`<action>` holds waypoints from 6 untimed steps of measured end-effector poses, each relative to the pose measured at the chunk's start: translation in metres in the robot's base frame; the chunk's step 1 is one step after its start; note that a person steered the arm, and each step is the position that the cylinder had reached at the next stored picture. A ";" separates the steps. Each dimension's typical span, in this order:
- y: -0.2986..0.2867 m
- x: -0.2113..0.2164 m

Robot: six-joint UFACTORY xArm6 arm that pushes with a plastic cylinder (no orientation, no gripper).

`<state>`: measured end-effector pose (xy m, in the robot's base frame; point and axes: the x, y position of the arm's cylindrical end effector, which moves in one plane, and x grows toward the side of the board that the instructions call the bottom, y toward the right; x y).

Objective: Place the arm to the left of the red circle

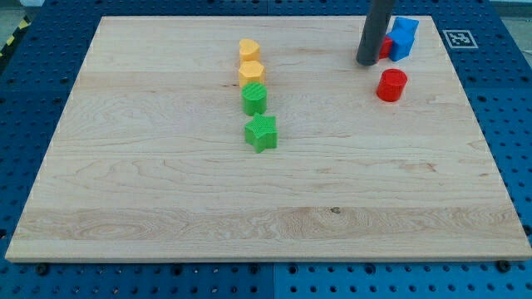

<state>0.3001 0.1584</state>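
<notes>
There is no pincer here, only a dark rod; my tip (366, 61) rests on the table (166, 208), touching or just beside a small red block (386, 47) with blue blocks (403, 36) behind it. The red circle (391, 85) sits just below and to the view's right of my tip. Well to the view's left, two yellow blocks (249, 61), a green circle (255, 98) and a green star (261, 132) form a column.

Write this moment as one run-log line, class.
my tip: above-left of red circle, apart | behind rod: a red block, blue blocks | goal: tip not yet level with circle
</notes>
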 end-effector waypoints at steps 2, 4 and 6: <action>0.000 -0.038; -0.041 -0.052; -0.066 0.007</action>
